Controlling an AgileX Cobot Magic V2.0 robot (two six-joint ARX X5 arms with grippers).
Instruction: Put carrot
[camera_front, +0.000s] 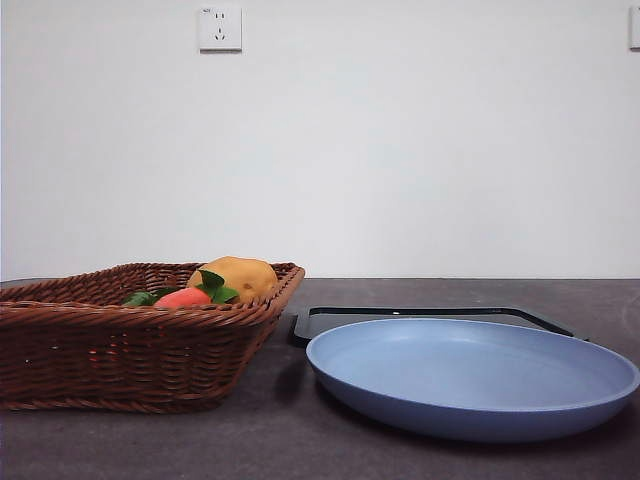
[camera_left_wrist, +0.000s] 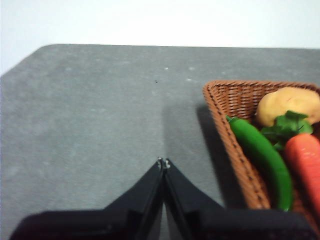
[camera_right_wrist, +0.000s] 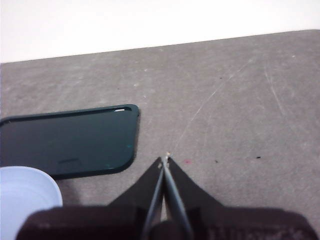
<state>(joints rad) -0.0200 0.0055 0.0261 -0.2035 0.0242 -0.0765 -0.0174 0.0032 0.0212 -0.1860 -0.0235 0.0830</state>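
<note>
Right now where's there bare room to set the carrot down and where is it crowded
The blue plate is bare, and so is the dark tray behind it. Bare tabletop lies beside the basket, on the left gripper's side, and beyond the tray near the right gripper. The wicker basket is crowded: carrot, potato and green pepper lie close together.

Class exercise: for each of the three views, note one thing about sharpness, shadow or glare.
Front view: evenly lit; the blue plate casts a soft shadow on the table. Left wrist view: the carrot and green pepper look soft, and the basket throws a shadow. Right wrist view: slightly hazy, with the black tray showing faint sheen.
</note>
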